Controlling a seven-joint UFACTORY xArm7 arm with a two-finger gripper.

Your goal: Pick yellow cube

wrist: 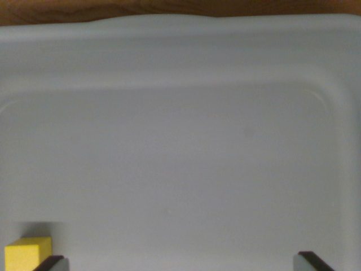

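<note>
The yellow cube (27, 253) sits on the floor of a pale grey bin (180, 62), in the bottom left corner of the wrist view. My gripper (183, 265) is open: only two dark fingertips show at the bottom edge, one (52, 263) at the wrist view's left and one (313, 262) at its right. The cube lies just outside the left fingertip, touching or nearly touching it, not between the two. Nothing is held between the fingers.
The bin's far wall and rounded rim run across the top, and its right wall (348, 169) rises at the wrist view's right. A strip of brown wooden surface (169, 7) shows beyond the rim.
</note>
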